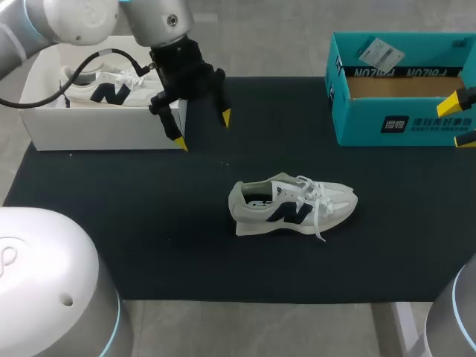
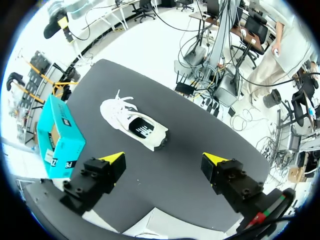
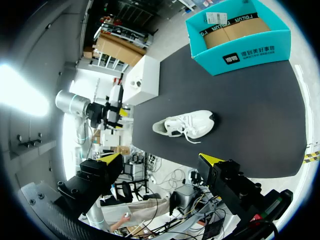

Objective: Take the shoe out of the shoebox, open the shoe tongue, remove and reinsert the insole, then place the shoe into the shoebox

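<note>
The left gripper hangs above the black mat with its 2 yellow-tipped fingers spread wide and nothing between them. It sits just off the near right corner of the white shoebox. From its own wrist camera, the left gripper shows the same wide gap, with only bare mat under it.

The right gripper barely peeks in at the far right, just 2 yellow tips beside the right end of the teal shoebox. Its wrist camera shows the right gripper wide apart too, holding nothing, well back from everything on the mat.

The shoe is out on the mat, roughly in the middle, well apart from both boxes and from both grippers. It is white and pale grey with a dark mark on its side, toe pointing towards the robot's right, and its white laces trail loose over the front. From the left wrist it lies ahead of the open fingers, and from the right wrist it lies ahead as well.

The white shoebox stands open at the far left of the mat, and a second shoe of the same kind lies inside it. The teal shoebox stands open at the far right, with brown card showing within and a white label on its back wall. From the right wrist both show, the teal shoebox further off and the white shoebox beyond the shoe.
</note>
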You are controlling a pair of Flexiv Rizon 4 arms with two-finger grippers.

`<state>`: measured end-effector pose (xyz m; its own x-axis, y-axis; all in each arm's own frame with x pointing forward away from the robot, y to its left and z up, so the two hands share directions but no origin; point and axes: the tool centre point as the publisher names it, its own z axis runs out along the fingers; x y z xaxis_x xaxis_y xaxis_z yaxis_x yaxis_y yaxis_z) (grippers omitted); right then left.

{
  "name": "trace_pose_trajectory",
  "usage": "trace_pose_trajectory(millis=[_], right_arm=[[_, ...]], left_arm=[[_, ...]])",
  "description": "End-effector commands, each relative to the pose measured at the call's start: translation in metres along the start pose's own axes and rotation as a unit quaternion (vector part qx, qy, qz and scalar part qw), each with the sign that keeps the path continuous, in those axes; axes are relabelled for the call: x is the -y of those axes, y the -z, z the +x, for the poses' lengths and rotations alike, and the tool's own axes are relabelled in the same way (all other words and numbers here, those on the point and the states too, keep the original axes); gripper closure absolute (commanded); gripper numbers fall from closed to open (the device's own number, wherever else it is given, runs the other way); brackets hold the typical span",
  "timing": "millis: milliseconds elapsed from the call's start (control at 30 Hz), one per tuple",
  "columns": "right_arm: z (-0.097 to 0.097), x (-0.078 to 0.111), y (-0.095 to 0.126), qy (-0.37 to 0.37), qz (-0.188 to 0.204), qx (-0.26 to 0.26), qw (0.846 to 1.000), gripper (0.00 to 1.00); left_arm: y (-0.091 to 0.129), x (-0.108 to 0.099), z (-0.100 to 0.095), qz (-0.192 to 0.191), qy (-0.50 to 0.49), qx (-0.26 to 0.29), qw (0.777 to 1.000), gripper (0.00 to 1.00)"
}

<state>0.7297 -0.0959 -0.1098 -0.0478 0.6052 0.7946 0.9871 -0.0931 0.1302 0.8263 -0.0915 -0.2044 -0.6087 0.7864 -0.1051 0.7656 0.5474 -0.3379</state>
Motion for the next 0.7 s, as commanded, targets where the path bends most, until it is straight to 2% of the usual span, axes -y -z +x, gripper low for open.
trace_pose_trajectory(millis=[33,233,333,500,600,700], right_arm=[[0.000,0.000,0.000,-0.001,0.000,0.001,1.000,0.00],[0.000,0.000,0.000,-0.001,0.000,0.001,1.000,0.00],[0.000,0.000,0.000,-0.001,0.000,0.001,1.000,0.00],[0.000,0.000,0.000,-0.001,0.000,0.001,1.000,0.00],[0.000,0.000,0.000,-0.001,0.000,0.001,1.000,0.00],[0.000,0.000,0.000,-0.001,0.000,0.001,1.000,0.00]], left_arm=[[-0.009,-0.008,0.019,0.307,0.244,0.238,0.888,0.00],[-0.015,-0.004,0.037,0.323,0.309,0.324,0.834,0.00],[-0.022,-0.005,0.045,0.318,0.345,0.357,0.808,0.00],[-0.031,-0.007,0.054,0.320,0.390,0.403,0.764,0.00],[-0.033,-0.006,0.056,0.313,0.402,0.423,0.749,0.00],[-0.035,-0.006,0.058,0.314,0.420,0.449,0.723,0.00]])
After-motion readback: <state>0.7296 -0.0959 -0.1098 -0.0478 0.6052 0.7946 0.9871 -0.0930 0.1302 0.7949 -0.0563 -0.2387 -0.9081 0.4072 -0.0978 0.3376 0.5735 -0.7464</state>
